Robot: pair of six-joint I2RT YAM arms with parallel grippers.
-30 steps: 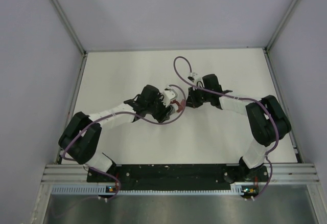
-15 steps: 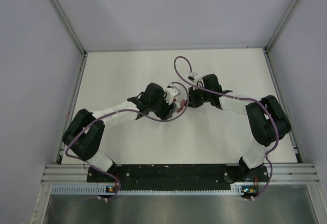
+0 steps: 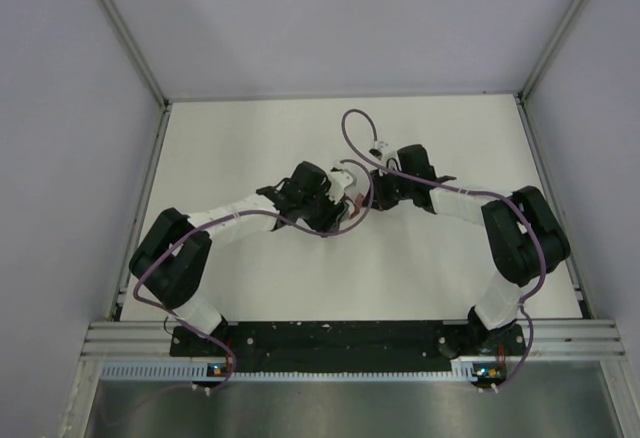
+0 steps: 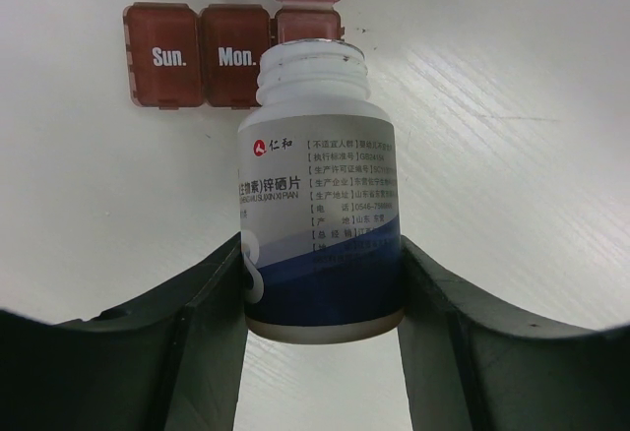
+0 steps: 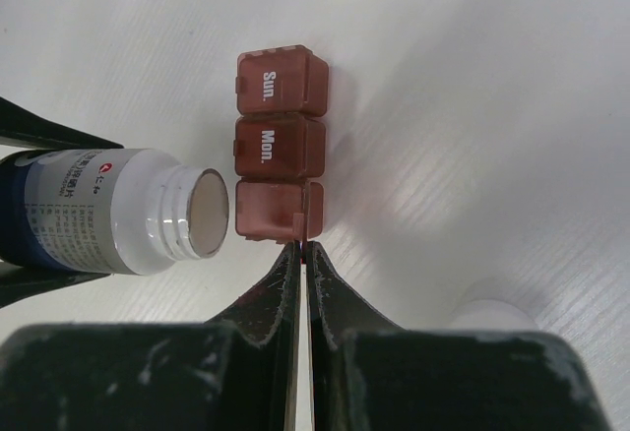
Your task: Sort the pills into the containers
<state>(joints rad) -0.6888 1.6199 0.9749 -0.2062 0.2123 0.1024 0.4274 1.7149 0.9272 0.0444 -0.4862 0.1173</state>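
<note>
The containers (image 5: 281, 146) are a red-brown strip of three joined compartments, marked "Sun." and "Mon." on the two shut lids. It also shows in the left wrist view (image 4: 234, 55). The third compartment (image 4: 307, 28) stands open, its lid upright. My right gripper (image 5: 302, 246) is shut on that lid's edge. My left gripper (image 4: 320, 254) is shut on a white pill bottle (image 4: 320, 205) with a blue label, uncapped and tilted. The bottle's mouth (image 5: 205, 213) is right beside the open compartment. No loose pills show. In the top view both grippers (image 3: 345, 200) meet at mid table.
A white rounded thing, perhaps the bottle's cap (image 5: 492, 313), lies on the table to the right of my right gripper. The white table (image 3: 240, 138) is walled by grey panels and metal rails.
My left arm has moved slightly right with the bottle, bringing it a little closer to the right gripper and the strip. The right arm has barely moved.
</note>
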